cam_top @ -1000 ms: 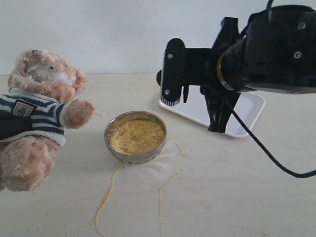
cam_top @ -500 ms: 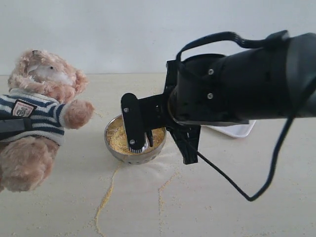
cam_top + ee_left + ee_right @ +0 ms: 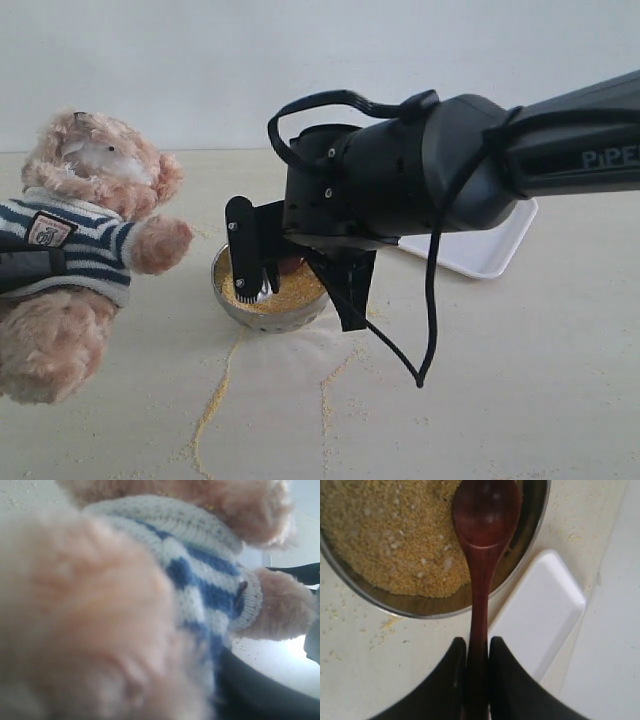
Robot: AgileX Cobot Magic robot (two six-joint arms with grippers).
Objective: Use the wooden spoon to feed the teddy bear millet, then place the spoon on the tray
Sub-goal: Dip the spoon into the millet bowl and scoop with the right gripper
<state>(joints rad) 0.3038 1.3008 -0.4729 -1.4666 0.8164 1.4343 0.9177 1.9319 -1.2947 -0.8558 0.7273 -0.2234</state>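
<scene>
The teddy bear [image 3: 85,230] in its striped shirt sits at the left, arm stretched toward the metal bowl [image 3: 235,305] of millet [image 3: 290,290]. It fills the left wrist view, shirt [image 3: 200,580] close up. A dark left-gripper finger [image 3: 20,270] crosses its belly, pressed into the plush. My right gripper [image 3: 255,280] hangs over the bowl, shut on the wooden spoon's handle [image 3: 479,590]. The spoon's oval bowl [image 3: 486,512] lies over the millet [image 3: 385,535] near the rim and looks empty. The white tray [image 3: 480,250] lies behind the right arm.
Thin trails of loose millet [image 3: 215,390] run from the bowl toward the table's front. The bulky right arm [image 3: 420,180] and its cable [image 3: 430,330] hang above the table's middle. In the right wrist view the tray [image 3: 540,615] sits just beside the bowl's rim [image 3: 435,607].
My right arm has swung left from above the tray and come down over the bowl with the spoon. The bear has shifted slightly.
</scene>
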